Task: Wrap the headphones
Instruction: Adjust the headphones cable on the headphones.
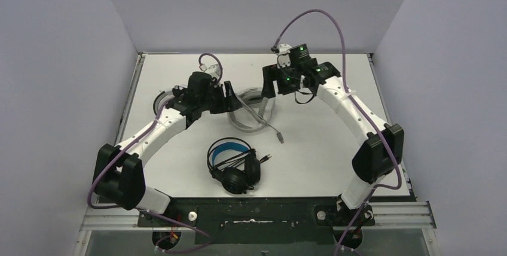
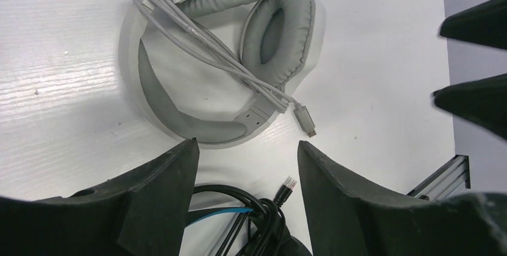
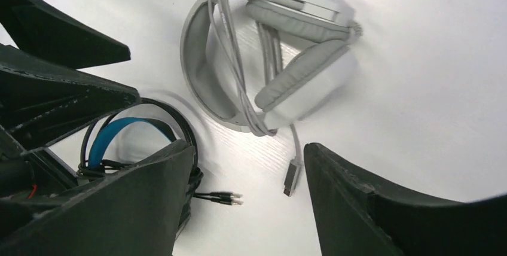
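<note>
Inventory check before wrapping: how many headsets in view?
3: black headset near centre front; grey headset mid-table behind it; a third headset far left, mostly hidden behind the left arm.

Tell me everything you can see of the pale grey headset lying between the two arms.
The pale grey headset lies flat on the white table. It has grey padded ear cushions and a grey-lined white headband. Its pale cable is looped several times around it, and the plug trails loose on the table. Nothing grips it.
</note>
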{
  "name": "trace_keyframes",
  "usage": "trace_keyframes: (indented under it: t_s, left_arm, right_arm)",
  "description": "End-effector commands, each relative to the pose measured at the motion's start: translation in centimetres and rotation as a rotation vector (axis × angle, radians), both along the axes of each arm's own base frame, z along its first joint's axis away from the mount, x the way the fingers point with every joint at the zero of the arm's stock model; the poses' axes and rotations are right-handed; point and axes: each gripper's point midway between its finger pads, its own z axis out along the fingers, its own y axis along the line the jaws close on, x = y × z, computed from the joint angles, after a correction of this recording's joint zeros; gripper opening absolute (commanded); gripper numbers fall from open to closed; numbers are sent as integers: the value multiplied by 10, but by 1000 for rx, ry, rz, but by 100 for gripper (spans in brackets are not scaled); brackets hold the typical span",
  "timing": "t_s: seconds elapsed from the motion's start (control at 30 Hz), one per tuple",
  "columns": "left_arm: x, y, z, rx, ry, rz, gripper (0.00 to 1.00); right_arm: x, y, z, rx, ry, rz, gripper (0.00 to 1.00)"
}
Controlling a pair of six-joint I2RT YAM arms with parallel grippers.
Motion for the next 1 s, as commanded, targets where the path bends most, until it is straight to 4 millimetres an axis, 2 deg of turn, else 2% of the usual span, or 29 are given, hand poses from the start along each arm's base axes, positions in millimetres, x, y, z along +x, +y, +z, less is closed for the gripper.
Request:
trace_keyframes:
  t_s: [0.0,0.03,0.13,0.23,0.43,0.53,0.67,0.8,0.97]
  left_arm:
    - [-2,1,37,3,-98,-58,59]
    - [-4,1,39,0,-100,-67,59]
    - [-9,0,41,-1,-103,-89,60]
    - [-10,0,31,7,-83,-89,60]
    - [-9,7,14,49,-48,-77,61]
    - [-10,-1,16,7,-40,-94,63]
    - [-13,-7,10,-25,-11,-103,64]
    - [-13,-7,6,-28,-4,-98,64]
    - [-12,-10,7,-46,-4,-104,64]
  right_arm:
    - [-4,-28,24,44,-68,-4,91]
    - [-8,-33,19,23,-67,3,99]
    - [-22,-41,7,-4,-55,29,100]
    - [-31,-49,-5,-6,-19,-3,100]
    - [-55,-60,-67,46,211,-14,100]
    - [-50,-77,-101,-52,214,-40,100]
    - [-52,-80,-133,-175,207,17,100]
    - [-50,-80,-147,-307,150,35,100]
    - [-46,-77,-171,-338,195,6,99]
